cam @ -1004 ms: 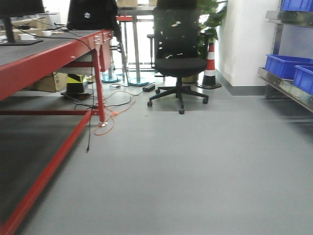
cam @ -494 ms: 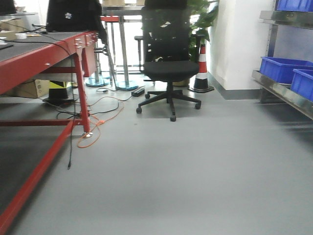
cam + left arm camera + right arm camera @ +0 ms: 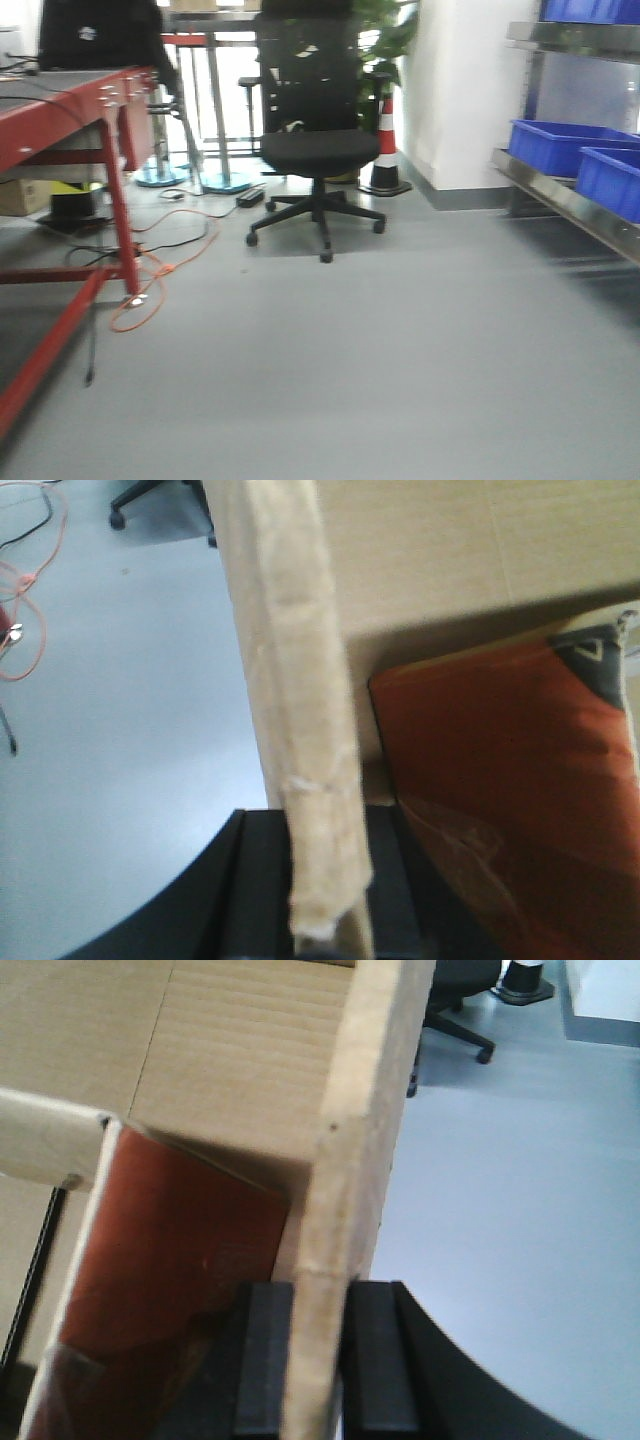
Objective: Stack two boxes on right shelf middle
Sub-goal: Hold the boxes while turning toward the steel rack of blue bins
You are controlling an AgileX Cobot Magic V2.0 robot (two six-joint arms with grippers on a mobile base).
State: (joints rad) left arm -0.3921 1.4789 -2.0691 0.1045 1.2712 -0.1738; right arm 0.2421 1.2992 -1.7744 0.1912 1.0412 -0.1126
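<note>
**Operator:** Where is the box, and what are your hands doing?

**Robot:** My left gripper [image 3: 325, 900] is clamped on the upright wall of a brown cardboard box [image 3: 430, 550]. The wall's pale, frayed edge runs up between my black fingers [image 3: 255, 880], one on each side. The inside of the box lies to the right of that wall. A red-orange pack [image 3: 500, 810] with a grey corner sits in there, against the inner face.

**Operator:** And the right one?

**Robot:** My right gripper [image 3: 318, 1360] is closed on a cardboard wall too, pinched between two black pads [image 3: 265, 1360]. The box interior is on its left, with a red item edged in white down inside. Both walls belong to one box.

**Operator:** What is below you?

**Robot:** Grey floor [image 3: 400, 350] shows outside the wall in both wrist views.

**Operator:** And the shelf?

**Robot:** The steel shelf [image 3: 560, 195] runs along the right edge of the front view. Two blue bins [image 3: 555, 145] sit side by side on the level I can see, and another level is above it. A black office chair [image 3: 310, 150] stands ahead, with a traffic cone [image 3: 385, 150] behind it by the white pillar. The red-framed table [image 3: 60, 130] is at the left, with an orange cable [image 3: 150, 270] looped at its foot.
</note>
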